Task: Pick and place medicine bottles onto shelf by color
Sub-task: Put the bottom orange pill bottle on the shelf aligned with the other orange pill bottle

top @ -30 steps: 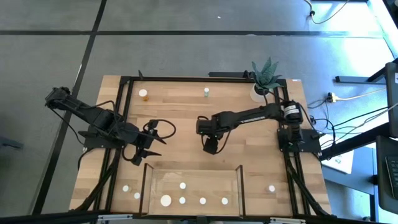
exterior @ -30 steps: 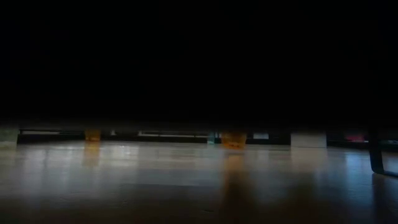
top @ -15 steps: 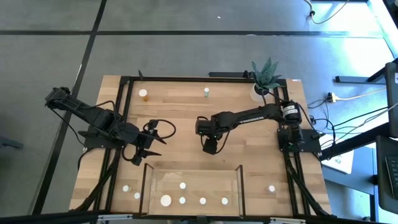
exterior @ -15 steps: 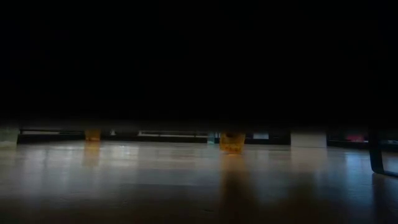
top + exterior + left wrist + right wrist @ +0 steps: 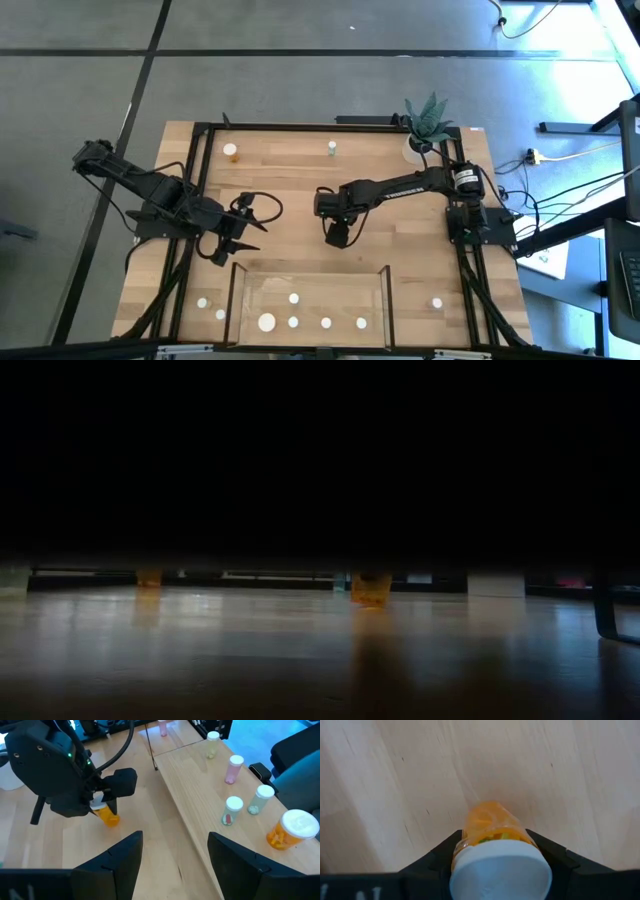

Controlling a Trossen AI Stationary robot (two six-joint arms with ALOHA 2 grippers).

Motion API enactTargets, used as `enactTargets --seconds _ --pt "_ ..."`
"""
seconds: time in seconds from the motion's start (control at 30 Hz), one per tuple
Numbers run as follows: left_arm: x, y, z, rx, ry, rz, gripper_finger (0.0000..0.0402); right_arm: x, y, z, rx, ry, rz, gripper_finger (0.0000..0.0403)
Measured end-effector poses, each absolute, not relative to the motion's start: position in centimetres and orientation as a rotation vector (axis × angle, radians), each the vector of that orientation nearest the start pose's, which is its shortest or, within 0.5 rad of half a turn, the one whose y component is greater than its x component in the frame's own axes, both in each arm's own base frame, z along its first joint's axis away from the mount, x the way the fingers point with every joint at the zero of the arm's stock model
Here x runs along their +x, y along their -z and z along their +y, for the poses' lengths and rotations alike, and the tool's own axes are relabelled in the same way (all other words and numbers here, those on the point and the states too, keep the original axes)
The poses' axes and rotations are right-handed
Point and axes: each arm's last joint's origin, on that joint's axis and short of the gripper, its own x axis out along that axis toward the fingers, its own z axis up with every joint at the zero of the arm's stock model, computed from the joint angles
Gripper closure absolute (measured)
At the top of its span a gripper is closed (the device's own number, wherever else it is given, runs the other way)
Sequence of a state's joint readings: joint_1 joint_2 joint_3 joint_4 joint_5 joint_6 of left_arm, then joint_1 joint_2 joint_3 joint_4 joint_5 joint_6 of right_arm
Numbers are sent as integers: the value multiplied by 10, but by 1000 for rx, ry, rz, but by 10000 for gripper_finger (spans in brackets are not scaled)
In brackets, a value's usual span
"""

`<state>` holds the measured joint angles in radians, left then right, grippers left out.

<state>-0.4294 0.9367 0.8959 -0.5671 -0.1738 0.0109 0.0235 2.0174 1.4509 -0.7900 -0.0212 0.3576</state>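
An amber bottle (image 5: 492, 832) with a white cap sits between the two dark fingers of the right gripper (image 5: 337, 236), near the middle of the bench (image 5: 290, 190) and on the far side of the shelf (image 5: 310, 290) from the camera-side edge. The fingers stand partly apart and close on the bottle's neck just under the cap; the left wrist view shows the bottle (image 5: 107, 815) tilted, its base at or just above the wood, contact not resolvable.

The shelf, a light-wood board with dark frame bars on its short sides, carries five white-capped bottles: a wide amber one (image 5: 292, 830), a pale green one (image 5: 260, 800), a clear one with red contents (image 5: 232, 810), a pink one (image 5: 233, 768) and a yellowish one (image 5: 212, 744).

The left gripper (image 5: 243, 237) hovers just beyond the shelf's left far corner, its fingers (image 5: 125, 862) partly apart with nothing between them.

Away from the shelf, two capped bottles (image 5: 211, 307) stand beside its left end and one (image 5: 437, 302) beside its right end. Near the bench's far edge stand an amber bottle (image 5: 231, 151) and a green one (image 5: 332, 149). A potted plant (image 5: 425, 125) occupies the far right corner.
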Motion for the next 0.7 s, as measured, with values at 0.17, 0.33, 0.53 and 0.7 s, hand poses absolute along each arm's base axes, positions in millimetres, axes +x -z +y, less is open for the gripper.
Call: enactTargets --seconds 0.17,0.33,0.53,0.7 --pt "175 -311 -74 192 251 581 184 395 -167 10 298 201 1333 195" --pt "175 -311 -74 192 251 581 184 395 -167 10 298 201 1331 163" --pt "175 -311 -74 192 251 581 184 396 -167 10 299 199 1321 142" --pt "175 -311 -74 192 251 581 184 396 -167 10 298 198 1316 141"
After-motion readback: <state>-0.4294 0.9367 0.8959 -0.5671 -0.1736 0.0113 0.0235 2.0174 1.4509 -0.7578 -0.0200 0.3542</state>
